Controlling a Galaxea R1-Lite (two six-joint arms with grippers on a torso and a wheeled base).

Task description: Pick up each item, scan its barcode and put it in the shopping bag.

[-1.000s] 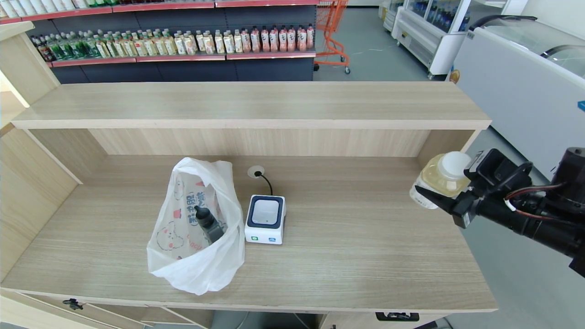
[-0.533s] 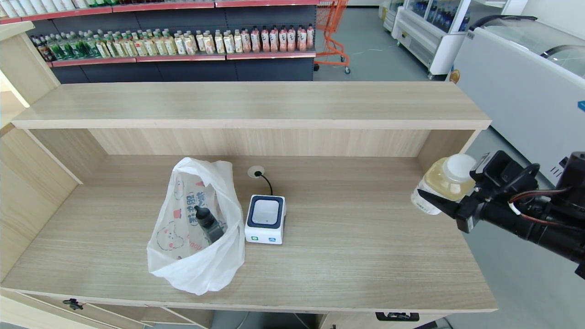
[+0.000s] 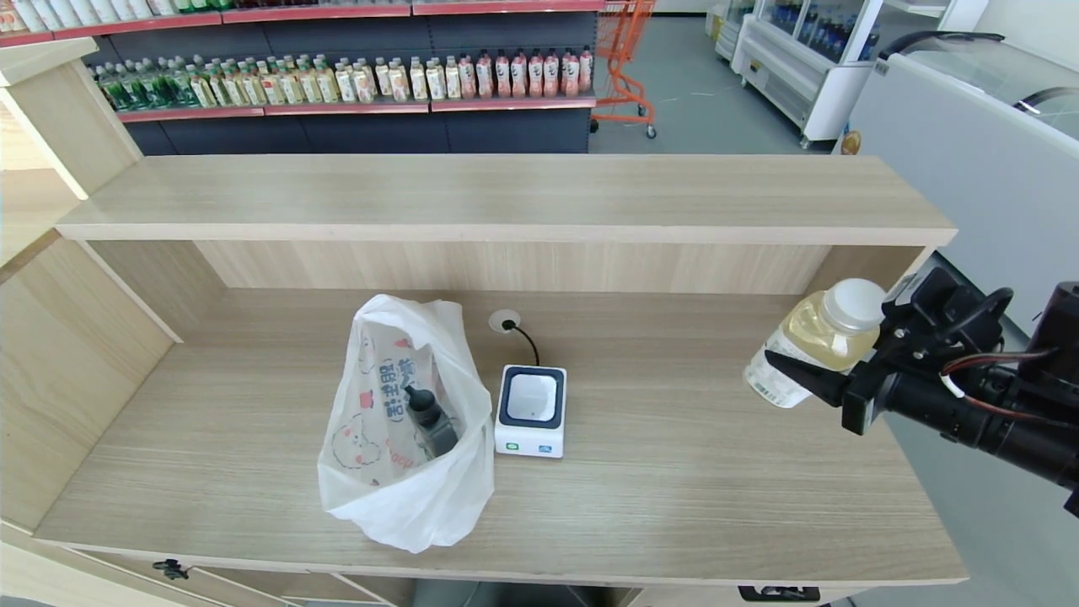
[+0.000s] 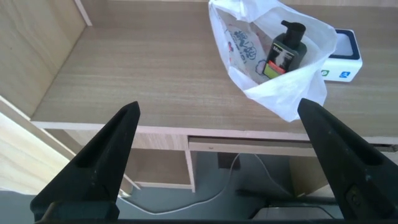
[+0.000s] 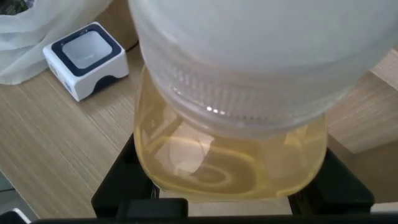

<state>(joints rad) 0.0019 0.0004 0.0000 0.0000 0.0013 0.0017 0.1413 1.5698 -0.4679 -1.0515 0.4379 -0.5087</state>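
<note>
Our head camera turns a little, so the whole counter [image 3: 674, 472] sits farther toward the right of the head view than a second ago; that shift is the camera's, not the things'. Measured against the counter, our right gripper [image 3: 816, 364] brings the white-capped bottle of pale yellow drink [image 3: 805, 337] inward. It goes from straddling the surface's right edge to hanging mostly over the surface, just inside that edge. The bottle also leans a little more, showing more of its side.
</note>
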